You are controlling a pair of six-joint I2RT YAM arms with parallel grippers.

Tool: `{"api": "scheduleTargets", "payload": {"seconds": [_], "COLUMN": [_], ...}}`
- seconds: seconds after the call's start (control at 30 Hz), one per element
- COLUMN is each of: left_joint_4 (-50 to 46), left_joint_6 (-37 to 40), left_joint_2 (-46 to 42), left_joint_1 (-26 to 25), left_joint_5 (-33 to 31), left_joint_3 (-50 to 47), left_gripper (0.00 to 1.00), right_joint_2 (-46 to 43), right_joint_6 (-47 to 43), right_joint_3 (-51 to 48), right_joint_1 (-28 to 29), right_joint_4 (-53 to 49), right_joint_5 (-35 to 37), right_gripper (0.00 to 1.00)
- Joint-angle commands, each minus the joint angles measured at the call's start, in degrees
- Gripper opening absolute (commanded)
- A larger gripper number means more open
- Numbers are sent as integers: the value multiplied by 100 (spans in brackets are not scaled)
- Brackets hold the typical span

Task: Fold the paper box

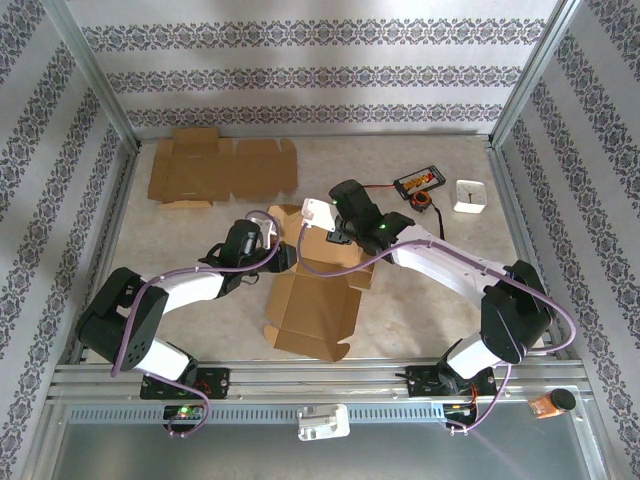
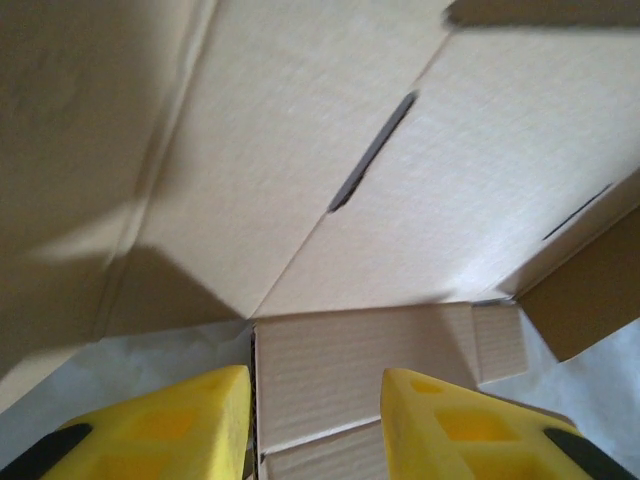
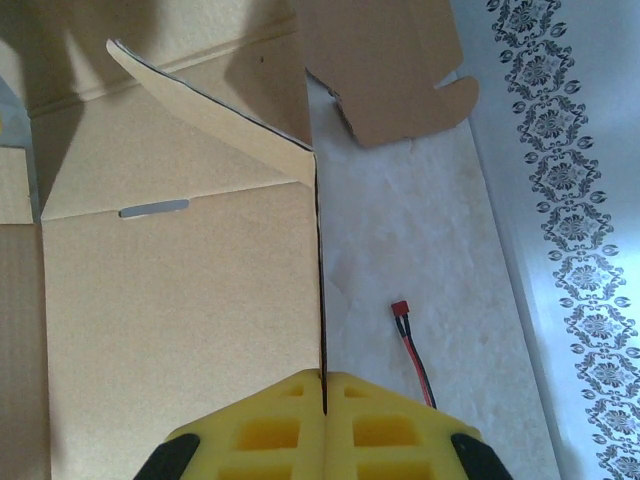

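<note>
The place reads as a robotics lab test cell. A pale bench [image 1: 420,310] is boxed in by aluminium frame posts [image 1: 95,80] and wallpaper-patterned panels [image 1: 320,75]. A left arm [image 1: 170,290] and a right arm [image 1: 450,265] are bolted to a metal rail [image 1: 320,375], and a small wired device [image 1: 420,182] lies nearby.

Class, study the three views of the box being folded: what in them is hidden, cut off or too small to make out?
Top external: fingers of the left gripper, hidden under its own wrist.
Top external: far part of the paper box, covered by the right arm.
Top external: black device and white object, too small to identify.
Right wrist: red-tipped cable, one end behind the right gripper.
</note>
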Motion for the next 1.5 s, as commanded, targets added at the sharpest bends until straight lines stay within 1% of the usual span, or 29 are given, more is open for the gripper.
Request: {"api": "scheduleTargets", "payload": {"seconds": [0.0, 0.1, 0.23, 0.33, 0.37, 0.5, 0.57, 0.6, 0.7, 0.8, 1.1, 1.27, 1.37, 1.47], "left_joint_4": [602, 965, 1108, 1170, 940, -1018, -1783, -2100, -2662, -2888, -2996, -2899, -2731, -2467], "left_joint_6": [-91, -333, -473, -413, -301, 349, 537, 608, 714, 738, 772, 793, 783, 730], "left_joint_2": [146, 464, 842, 524, 291, -513, -657, -663, -513, -262, 583, 790, 813, 749], "left_joint_1": [-122, -274, -511, -571, -571, -572, -565, -562, -537, -518, -427, -430, -428, -428], "left_joint_5": [360, 468, 436, -116, -420, -1631, -1948, -2001, -1768, -1624, -1492, -1451, -1255, -995], "left_joint_3": [53, 146, 249, -42, -115, 113, 284, 389, 674, 889, 1314, 1338, 1318, 1254], "left_gripper": [39, 38, 35, 35, 36, 41, 44, 45, 48, 50, 50, 50, 48, 39], "right_joint_2": [50, 48, 47, 16, -2, -35, -30, -29, -2, 15, -64, -73, -64, -40], "right_joint_6": [186, 220, 256, 237, 218, 181, 181, 182, 198, 200, 143, 136, 117, 136], "right_joint_3": [207, 205, 201, 183, 170, 155, 152, 155, 161, 196, 188, 164, 175, 197], "right_joint_1": [-37, -37, -28, -17, -18, -20, -20, -20, -13, 6, 30, 25, 27, 26], "right_joint_4": [65, 65, 70, 67, 63, 59, 59, 68, 56, 44, -17, -20, -13, -17], "right_joint_5": [-55, -71, -64, -28, -16, -14, -13, -19, -22, -18, 15, 5, 6, 6], "right_gripper": [4, 4, 4, 4, 4, 4, 4, 4, 4, 4, 4, 4, 4, 4]}}
